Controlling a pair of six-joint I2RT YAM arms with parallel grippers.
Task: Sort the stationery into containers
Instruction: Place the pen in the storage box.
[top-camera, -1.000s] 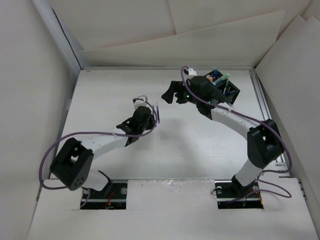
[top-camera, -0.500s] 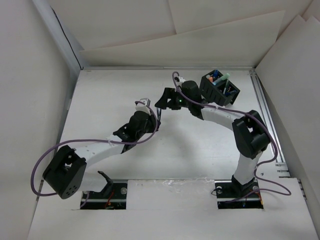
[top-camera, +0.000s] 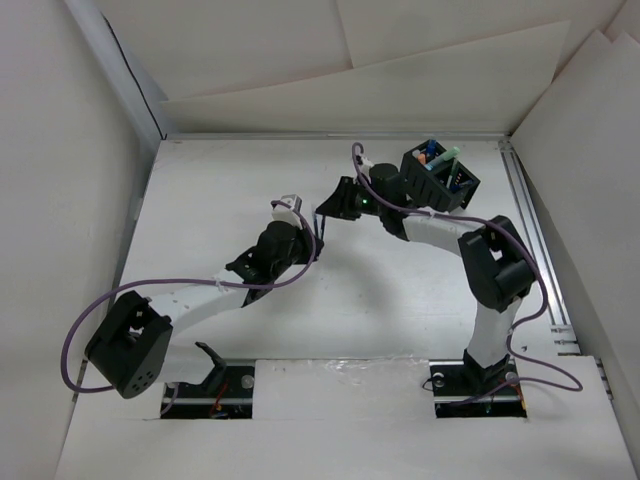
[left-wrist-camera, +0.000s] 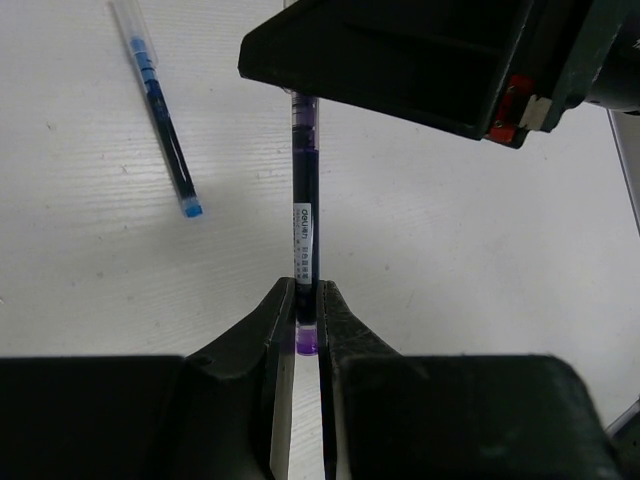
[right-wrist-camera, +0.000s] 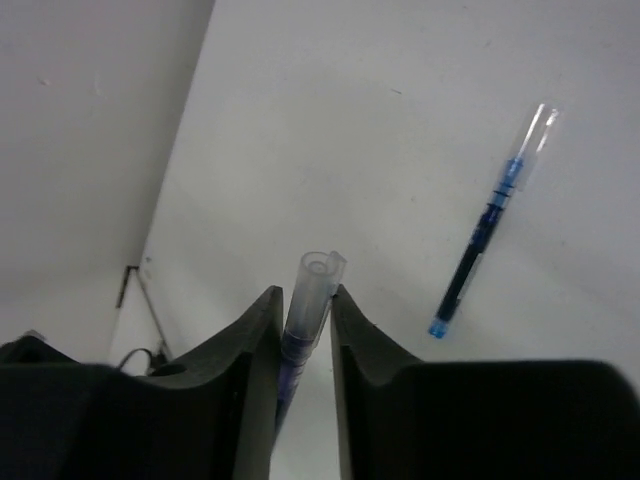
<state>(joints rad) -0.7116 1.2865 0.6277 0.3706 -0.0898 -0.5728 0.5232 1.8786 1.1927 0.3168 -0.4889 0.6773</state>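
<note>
Left tool (left-wrist-camera: 300, 312) clamped on purple pen (left-wrist-camera: 304, 215); right tool (right-wrist-camera: 300, 305) pinching its capped end; blue pen (right-wrist-camera: 488, 238) on counter (right-wrist-camera: 400, 120) beside it.

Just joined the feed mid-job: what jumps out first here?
The left gripper and right gripper both pinch one purple pen, at opposite ends, over mid-table. A blue pen lies loose on the table nearby. The organizer stands far right with items inside.

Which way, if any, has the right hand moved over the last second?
Yes: the right hand shifted left, away from the black organizer, onto the purple pen the left hand holds.
</note>
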